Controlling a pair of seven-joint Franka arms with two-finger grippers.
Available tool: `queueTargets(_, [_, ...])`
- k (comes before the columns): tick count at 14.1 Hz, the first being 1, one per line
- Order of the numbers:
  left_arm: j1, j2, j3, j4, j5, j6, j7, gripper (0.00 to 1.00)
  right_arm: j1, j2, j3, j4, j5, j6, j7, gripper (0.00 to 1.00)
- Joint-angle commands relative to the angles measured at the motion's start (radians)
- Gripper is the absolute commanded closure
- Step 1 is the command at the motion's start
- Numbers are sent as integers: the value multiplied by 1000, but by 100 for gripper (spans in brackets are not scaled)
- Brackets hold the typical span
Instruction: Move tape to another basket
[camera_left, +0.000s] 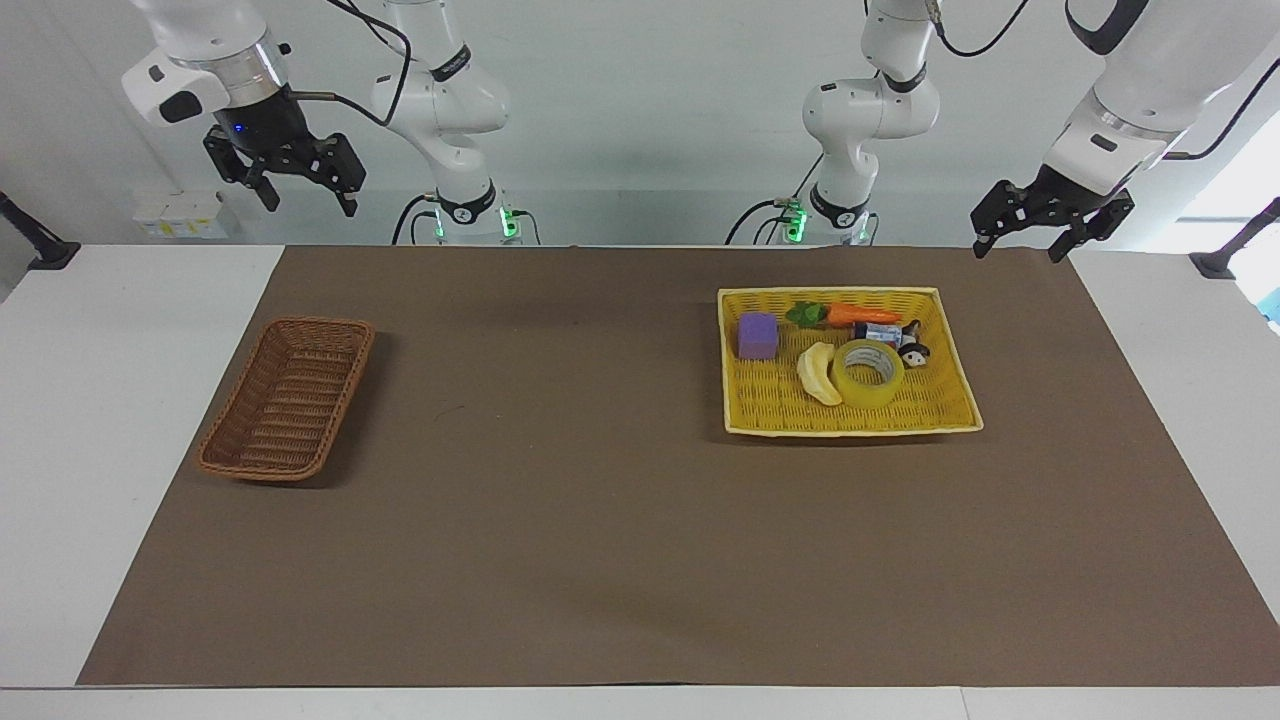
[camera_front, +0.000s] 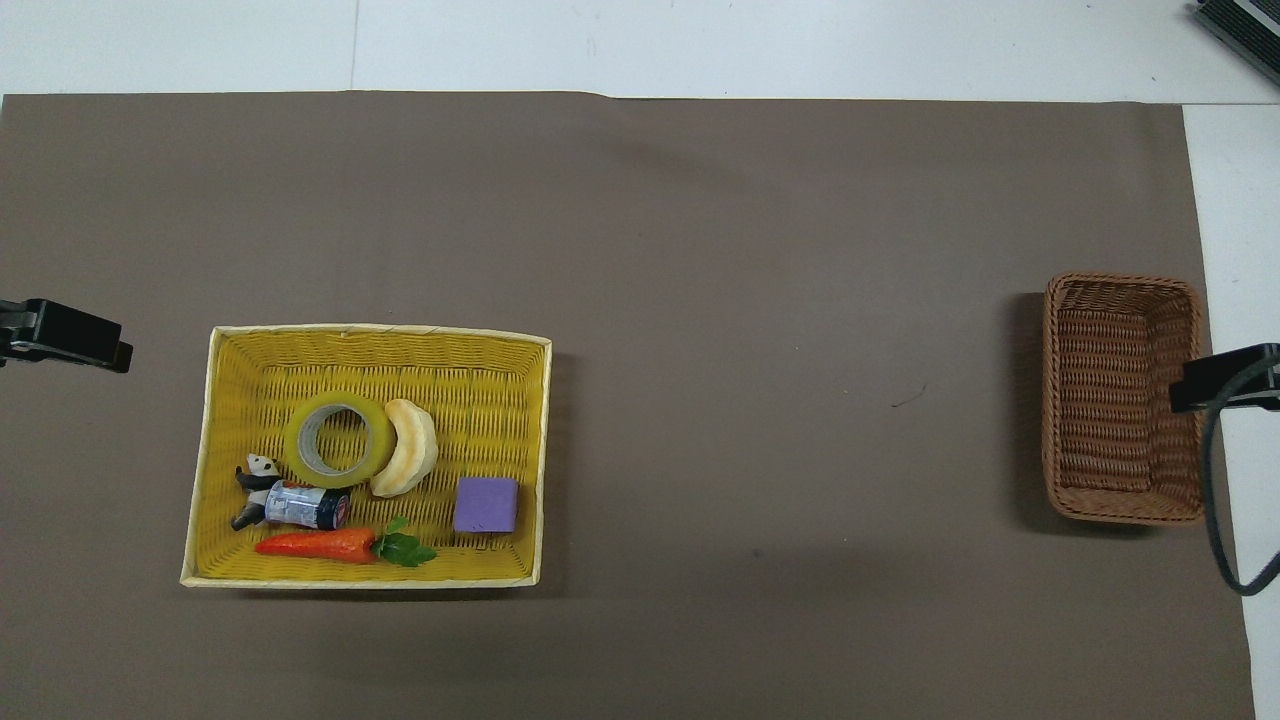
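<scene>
The tape (camera_left: 868, 372), a thick translucent yellow roll, lies flat in the bright yellow flat basket (camera_left: 830, 292) toward the left arm's end of the table; it also shows in the overhead view (camera_front: 338, 440). The dark-brown wicker basket (camera_left: 318, 323) stands empty toward the right arm's end, also seen from overhead (camera_front: 1120, 280). My left gripper (camera_left: 1018, 250) is open and empty, raised over the mat beside the yellow basket. My right gripper (camera_left: 308, 205) is open and empty, raised over the outer edge of the brown basket. Both arms wait.
In the yellow basket (camera_front: 380, 330) with the tape lie a pale banana (camera_left: 818, 374) touching the roll, a purple block (camera_left: 758, 335), a carrot (camera_left: 860, 315), a small can (camera_left: 880, 330) and a panda figure (camera_left: 912, 350). A brown mat (camera_left: 600, 500) covers the table.
</scene>
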Motion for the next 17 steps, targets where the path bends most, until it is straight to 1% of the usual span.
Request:
queueTargets(1, [15, -4, -9, -2, 21, -11, 3, 0, -14, -24, 6, -30, 1, 23, -25, 0])
queueTargets(17, [15, -4, -9, -4, 4, 8, -6, 0, -14, -24, 6, -30, 1, 23, -25, 0])
